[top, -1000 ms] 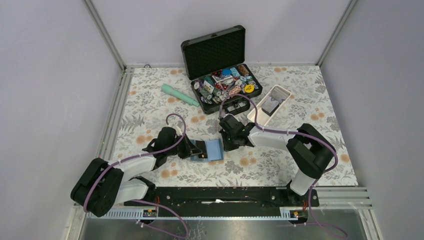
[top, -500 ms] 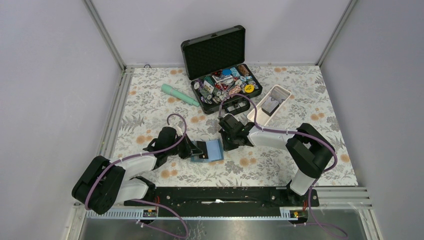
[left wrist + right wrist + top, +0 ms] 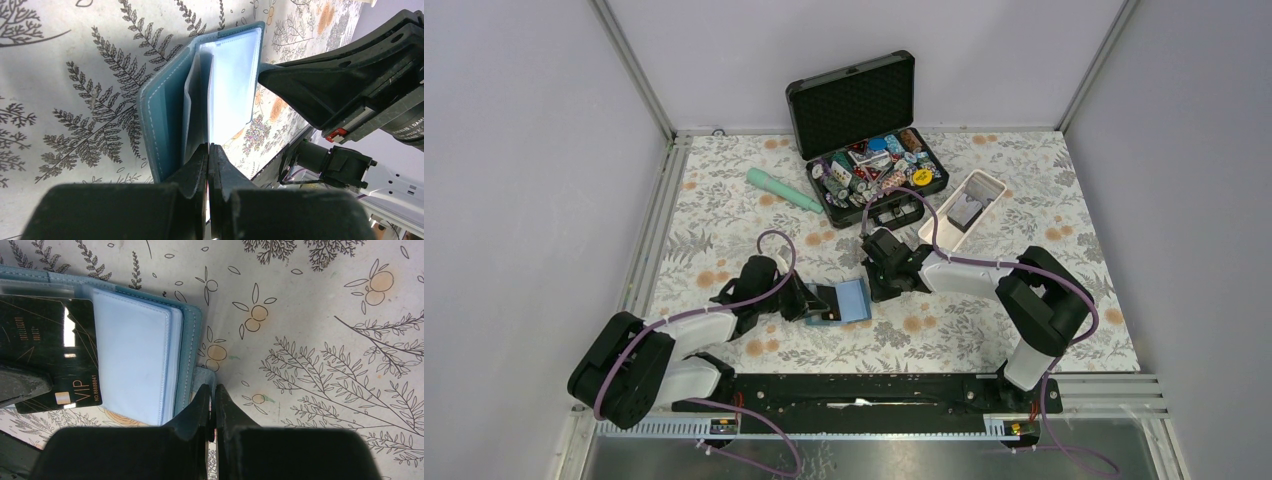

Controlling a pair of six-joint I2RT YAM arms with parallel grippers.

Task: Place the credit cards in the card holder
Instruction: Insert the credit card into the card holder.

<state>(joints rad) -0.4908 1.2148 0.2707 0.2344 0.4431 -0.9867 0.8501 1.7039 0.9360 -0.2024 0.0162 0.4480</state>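
Observation:
The teal card holder [image 3: 852,298] lies open on the floral table, its light blue pockets [image 3: 135,360] facing up. My left gripper [image 3: 208,147] is shut on a black credit card [image 3: 50,350] marked VIP. The card stands edge-on [image 3: 209,100] between the holder's leaves, partly inside the holder's left half. My right gripper [image 3: 212,390] is shut on the holder's small teal tab [image 3: 206,376] at its right edge. From above, the left gripper [image 3: 816,301] and the right gripper [image 3: 876,288] flank the holder. More credit cards [image 3: 965,211] lie in the white tray.
A long white tray [image 3: 984,183] sits behind the right arm. An open black foam-lined case [image 3: 856,100] full of poker chips stands at the back. A mint green cylinder [image 3: 784,190] lies to its left. Metal rails run along the table's left and near edges.

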